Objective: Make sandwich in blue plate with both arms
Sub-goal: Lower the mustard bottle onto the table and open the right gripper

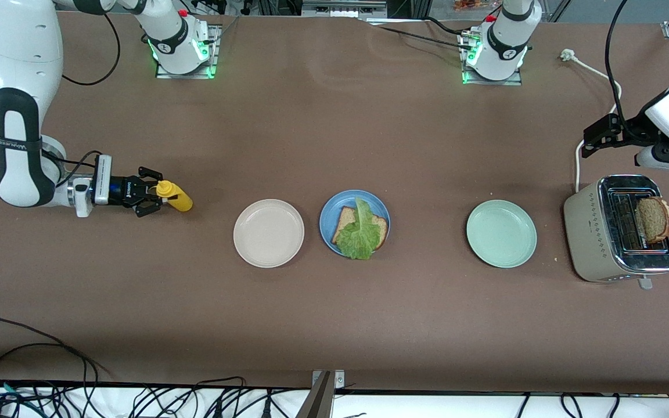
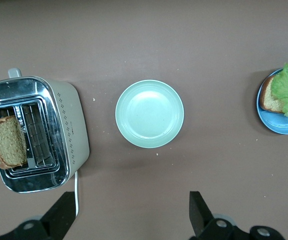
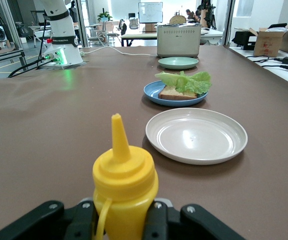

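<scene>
The right gripper (image 1: 151,200) is clamped on a yellow mustard bottle (image 1: 175,196) at its end of the table. The left gripper (image 2: 129,215) hangs wide open above the toaster (image 1: 619,229) — a bread slice (image 1: 654,219) stands in it. The blue plate (image 1: 330,216), between beige and mint plates, holds bread (image 1: 347,219) under lettuce (image 1: 359,232).

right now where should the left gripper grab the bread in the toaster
Hedged call: pinch the bread slice across its flat faces on the upper part that sticks out of the toaster slot, coming straight down from above. It stands on edge, tilted, with its lower half hidden in the slot, so only the top is free. The left gripper is open above the table.
</scene>
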`<action>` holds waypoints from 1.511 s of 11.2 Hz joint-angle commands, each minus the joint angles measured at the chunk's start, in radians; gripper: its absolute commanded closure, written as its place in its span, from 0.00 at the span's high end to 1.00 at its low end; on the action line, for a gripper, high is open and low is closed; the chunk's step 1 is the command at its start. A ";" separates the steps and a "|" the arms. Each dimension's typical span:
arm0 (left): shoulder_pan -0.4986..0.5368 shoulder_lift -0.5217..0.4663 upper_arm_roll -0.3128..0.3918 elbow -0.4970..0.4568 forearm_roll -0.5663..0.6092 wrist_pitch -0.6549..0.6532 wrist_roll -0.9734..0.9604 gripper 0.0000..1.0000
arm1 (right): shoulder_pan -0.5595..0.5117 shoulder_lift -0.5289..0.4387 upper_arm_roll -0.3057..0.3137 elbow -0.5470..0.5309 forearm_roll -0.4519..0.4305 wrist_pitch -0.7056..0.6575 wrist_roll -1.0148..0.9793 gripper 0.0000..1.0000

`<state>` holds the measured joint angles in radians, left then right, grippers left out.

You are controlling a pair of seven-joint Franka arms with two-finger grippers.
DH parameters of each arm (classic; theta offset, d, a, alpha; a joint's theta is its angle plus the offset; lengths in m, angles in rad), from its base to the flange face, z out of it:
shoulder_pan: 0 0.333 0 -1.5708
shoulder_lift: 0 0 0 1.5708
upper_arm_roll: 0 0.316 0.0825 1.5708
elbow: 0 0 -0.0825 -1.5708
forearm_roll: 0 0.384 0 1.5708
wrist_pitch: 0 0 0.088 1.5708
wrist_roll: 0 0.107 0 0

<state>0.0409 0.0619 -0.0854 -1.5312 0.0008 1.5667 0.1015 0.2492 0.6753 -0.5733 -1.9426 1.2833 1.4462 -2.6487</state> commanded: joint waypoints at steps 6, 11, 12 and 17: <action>0.001 0.012 -0.002 0.033 0.007 -0.022 0.004 1.00 | -0.014 0.043 -0.004 0.028 0.047 -0.033 -0.011 0.14; 0.001 0.012 -0.002 0.033 0.007 -0.024 0.004 1.00 | -0.014 0.043 -0.004 0.040 0.047 -0.032 0.000 1.00; 0.001 0.012 -0.002 0.033 0.007 -0.022 0.004 1.00 | -0.013 0.041 -0.004 0.042 0.047 -0.033 0.000 1.00; 0.001 0.012 -0.002 0.033 0.007 -0.022 0.004 1.00 | -0.014 0.038 -0.049 0.051 0.004 -0.081 0.130 1.00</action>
<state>0.0409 0.0619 -0.0854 -1.5312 0.0008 1.5667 0.1015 0.2409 0.6977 -0.5871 -1.9211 1.3125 1.4143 -2.5945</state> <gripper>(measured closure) 0.000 0.000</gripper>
